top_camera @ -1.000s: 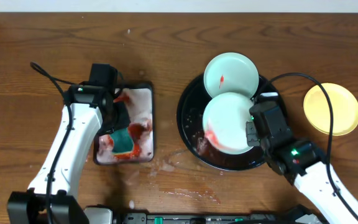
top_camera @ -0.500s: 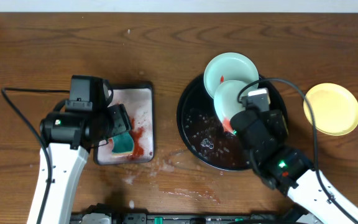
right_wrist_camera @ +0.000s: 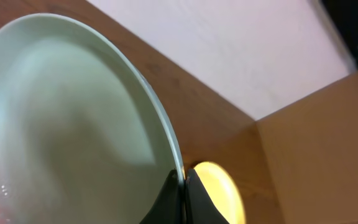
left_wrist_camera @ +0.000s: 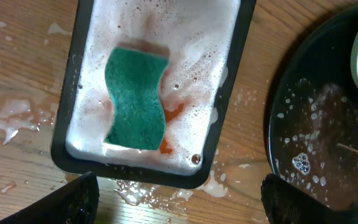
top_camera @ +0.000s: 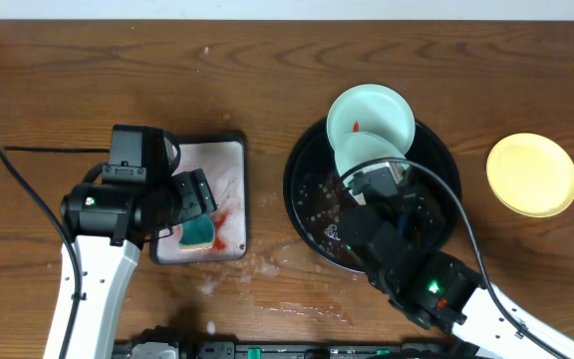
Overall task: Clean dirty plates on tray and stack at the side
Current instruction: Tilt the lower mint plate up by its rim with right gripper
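Overhead, the arm hides the grip. The wrist view shows the right end effector (right_wrist_camera: 182, 194) pinching the rim of a glossy mint plate (right_wrist_camera: 73, 124), tilted over the black tray (top_camera: 307, 199). The second mint plate (top_camera: 370, 115) sits on the tray's far rim, and the yellow plate (top_camera: 532, 175) on the worktop (top_camera: 267, 60) right of the tray. The left end effector (left_wrist_camera: 179, 199) is spread left of the tray, tips in view, over a wavy green sponge (left_wrist_camera: 135, 99) in a foamy silver tray (left_wrist_camera: 67, 143).

The tabletop (top_camera: 267, 80) is dark brown wood, its grain running from left to right, with some wet foamy patches (top_camera: 302, 311) near the lower middle. A pale wall (top_camera: 367, 8) borders the upper edge of the frame. The light is soft and even.
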`<state>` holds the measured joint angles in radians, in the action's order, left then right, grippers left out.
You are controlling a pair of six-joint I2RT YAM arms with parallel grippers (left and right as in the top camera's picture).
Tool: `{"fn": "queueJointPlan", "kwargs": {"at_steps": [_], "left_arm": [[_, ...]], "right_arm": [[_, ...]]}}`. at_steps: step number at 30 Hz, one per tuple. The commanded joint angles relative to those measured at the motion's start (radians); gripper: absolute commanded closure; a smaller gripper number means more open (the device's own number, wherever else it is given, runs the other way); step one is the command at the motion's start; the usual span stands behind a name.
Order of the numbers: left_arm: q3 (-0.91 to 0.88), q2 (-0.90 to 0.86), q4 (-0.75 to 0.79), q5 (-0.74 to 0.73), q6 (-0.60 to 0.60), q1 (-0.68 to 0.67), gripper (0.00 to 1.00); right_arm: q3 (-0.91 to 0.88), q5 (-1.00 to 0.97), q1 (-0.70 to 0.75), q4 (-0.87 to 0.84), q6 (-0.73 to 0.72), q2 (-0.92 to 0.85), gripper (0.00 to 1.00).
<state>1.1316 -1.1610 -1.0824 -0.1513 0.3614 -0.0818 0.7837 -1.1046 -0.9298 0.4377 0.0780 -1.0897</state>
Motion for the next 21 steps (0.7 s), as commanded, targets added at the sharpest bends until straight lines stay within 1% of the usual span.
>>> {"fn": "queueJointPlan", "kwargs": {"at_steps": [1,5,11,17,21], "left_arm": [[-0.002,0.004,-0.005,0.002,-0.01,0.003,0.16],[-0.002,0.004,-0.005,0.002,-0.01,0.003,0.16],[-0.002,0.004,-0.005,0.002,-0.01,0.003,0.16],[-0.002,0.004,-0.005,0.002,-0.01,0.003,0.16],[-0.002,0.004,-0.005,0.002,-0.01,0.003,0.15]], "right_arm": [[0.001,-0.119,-0.038,-0.028,0.124,0.013,0.99],[0.001,-0.156,-0.071,-0.037,0.167,0.013,0.99],[0.001,-0.175,-0.113,-0.038,0.167,0.013,0.99],[0.001,-0.178,-0.125,-0.038,0.167,0.013,0.99],[0.001,-0.179,-0.125,-0.038,0.2,0.013,0.99]]}}
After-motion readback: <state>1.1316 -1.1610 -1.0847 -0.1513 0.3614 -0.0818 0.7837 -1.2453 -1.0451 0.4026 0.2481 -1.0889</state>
